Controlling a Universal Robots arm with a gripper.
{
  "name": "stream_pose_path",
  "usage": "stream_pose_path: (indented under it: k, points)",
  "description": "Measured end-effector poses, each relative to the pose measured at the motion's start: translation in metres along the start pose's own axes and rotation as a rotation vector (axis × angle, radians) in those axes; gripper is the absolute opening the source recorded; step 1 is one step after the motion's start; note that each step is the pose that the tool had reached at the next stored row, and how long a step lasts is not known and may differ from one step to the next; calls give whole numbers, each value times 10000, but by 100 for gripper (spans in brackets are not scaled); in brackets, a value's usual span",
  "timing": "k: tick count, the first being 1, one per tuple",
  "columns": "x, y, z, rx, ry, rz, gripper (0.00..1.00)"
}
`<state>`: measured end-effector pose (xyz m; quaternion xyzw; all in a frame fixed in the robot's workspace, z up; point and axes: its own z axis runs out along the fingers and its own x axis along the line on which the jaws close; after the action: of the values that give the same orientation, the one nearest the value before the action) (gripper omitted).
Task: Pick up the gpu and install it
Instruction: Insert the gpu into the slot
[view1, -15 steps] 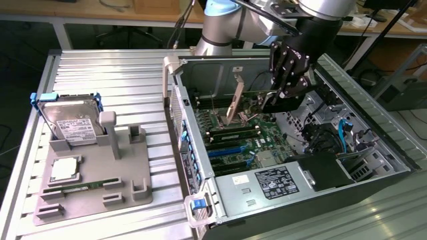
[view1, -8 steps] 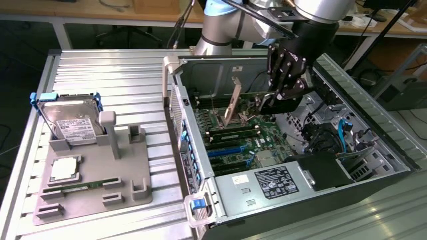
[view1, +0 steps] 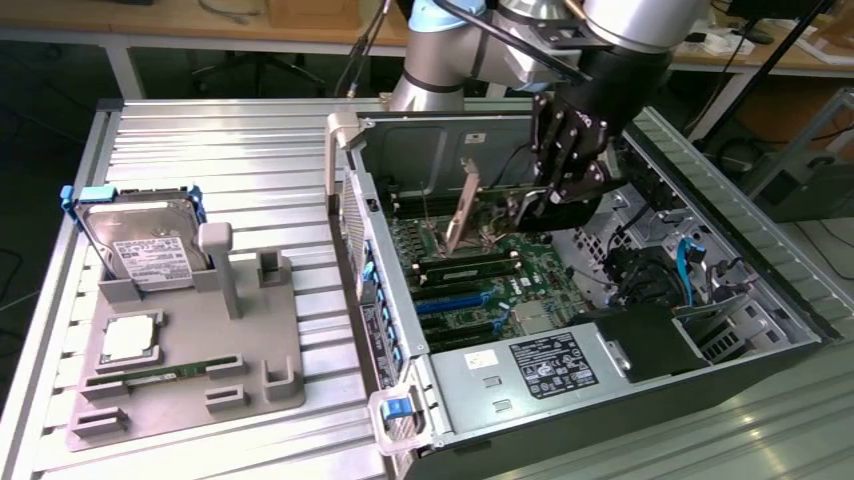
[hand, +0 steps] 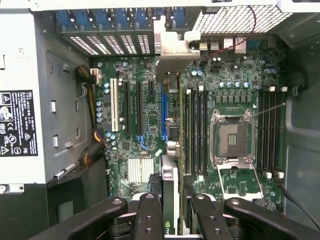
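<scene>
Your gripper (view1: 534, 205) is clamped on the gpu (view1: 470, 205), holding it edge-down over the motherboard (view1: 501, 285) inside the open computer case (view1: 747, 330), near its rear wall

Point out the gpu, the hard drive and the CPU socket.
gpu (view1: 466, 208): exterior view, on the silvery bracket standing up inside the case.
hard drive (view1: 144, 245): exterior view, on its labelled top face.
CPU socket (hand: 231, 137): wrist view, on the dark centre within the metal frame.
</scene>
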<state>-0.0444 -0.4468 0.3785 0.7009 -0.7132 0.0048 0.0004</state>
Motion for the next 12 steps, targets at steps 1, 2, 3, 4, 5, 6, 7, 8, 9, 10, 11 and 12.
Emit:
stream_pose_path:
  k: [1,2,3,4,5,6,7,8,9,10,11,12]
  points:
    - [0,4,6,0,1,0,27]
    - [0,8,11,0,2,0,27]
    - [0,13,18,1,3,1,27]
    - [0,16,24,0,4,0,27]
    - [0,20,30,1,5,0,27]
    - [0,24,36,1,6,0,27]
    - [0,29,44,1,8,0,27]
    - [0,33,49,1,8,1,27]
    - [0,37,56,1,9,0,27]
    - [0,41,62,1,10,0,27]
    - [0,44,68,2,10,1,27]
    - [0,47,72,1,11,0,27]
